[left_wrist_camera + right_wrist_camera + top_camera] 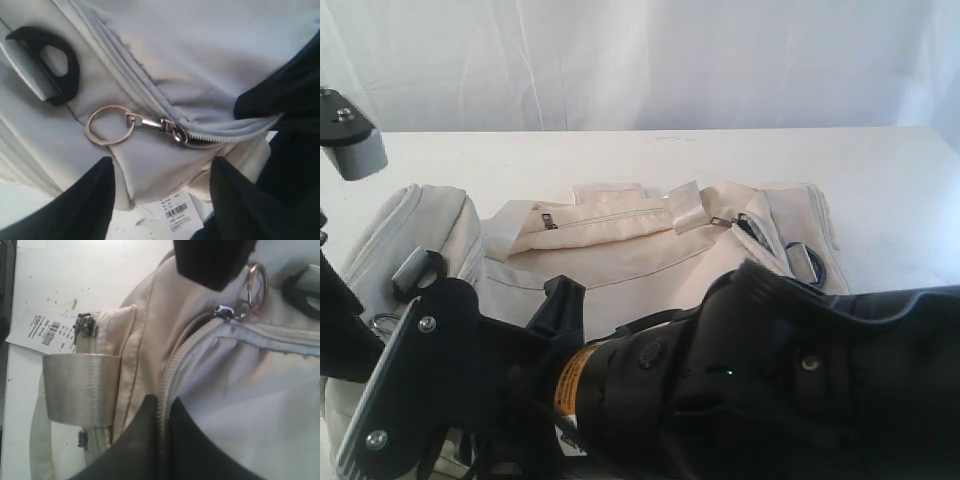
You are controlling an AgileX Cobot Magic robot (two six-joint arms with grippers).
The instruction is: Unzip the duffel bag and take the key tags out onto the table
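Note:
The beige duffel bag (620,265) lies on the white table (650,155). Its main zipper looks closed. The slider (177,134) carries a clip and a metal ring (109,125). My left gripper (162,165) is open just short of that pull, with nothing between its fingers (95,200). My right gripper (162,402) is shut on the duffel bag's zipper seam (167,365), a short way along from the slider (227,312). The right arm (750,380) reaches across the front of the bag. The key tags are out of view.
A black strap ring (55,65) sits on the bag's end near the slider. A white barcode label (45,330) lies on the table beside the bag. A webbing handle loop (80,387) and small pocket zippers (550,220) are on the bag.

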